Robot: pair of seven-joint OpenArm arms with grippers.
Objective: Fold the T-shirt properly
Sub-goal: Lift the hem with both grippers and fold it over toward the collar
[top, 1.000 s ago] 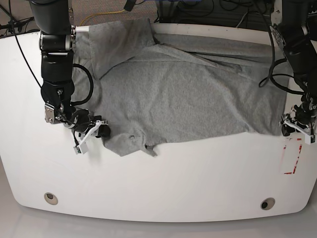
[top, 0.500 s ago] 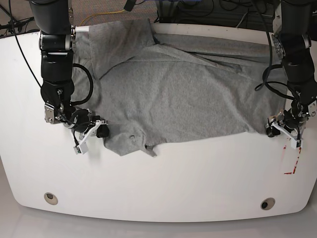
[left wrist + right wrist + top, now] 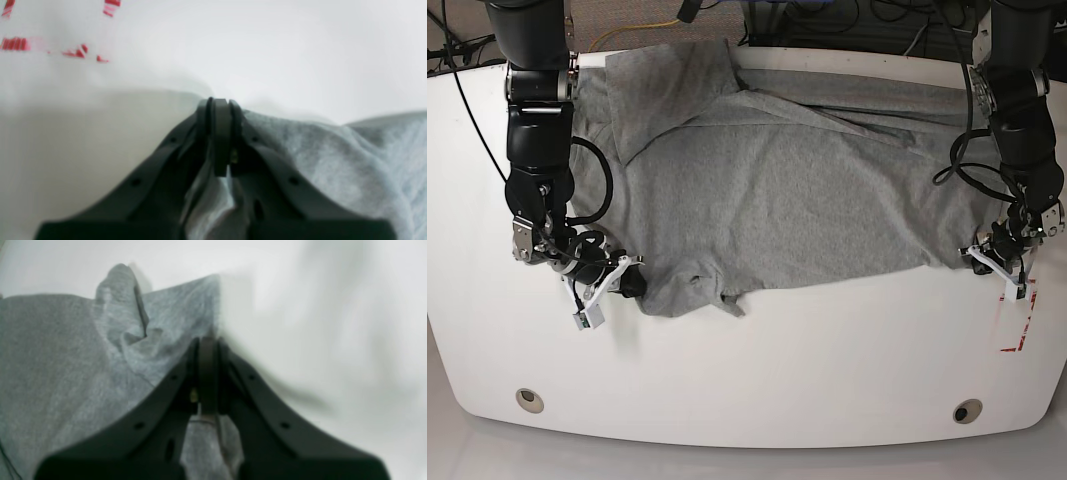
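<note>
So the heather-grey T-shirt (image 3: pixel 787 190) is spread wide across the white table (image 3: pixel 757 360), mostly flat, but with one flap folded over itself at the far edge and a small rumpled bit along the near hem. Both arms are down at that near hem, one at each end. The left gripper (image 3: pixel 218 106) is clenched, and in its wrist view grey fabric is bunched up between the black fingers (image 3: pixel 233 120), so I'd say it's pinching the shirt's corner, just beside the red tape marks (image 3: pixel 1017 320) stuck on the table. The right gripper (image 3: pixel 206 343) is also closed tight at the opposite end of the hem, with cloth gathered under it and a little puckered fold (image 3: pixel 133 323) right in front of the tips. From the base view you can see it sitting right at the shirt's edge (image 3: pixel 607 282). Handling-wise this thing looks light, soft and floppy, with zero stiffness, so it'll sag and drape the second it's lifted, and it will probably drag on the table a bit. Corners and the hem seem like the sane places to hold, since thin cotton could slip out of a shallow pinch. My guess is that lifting both ends together would keep the edge straight. The shirt isn't folded yet by any stretch.
</note>
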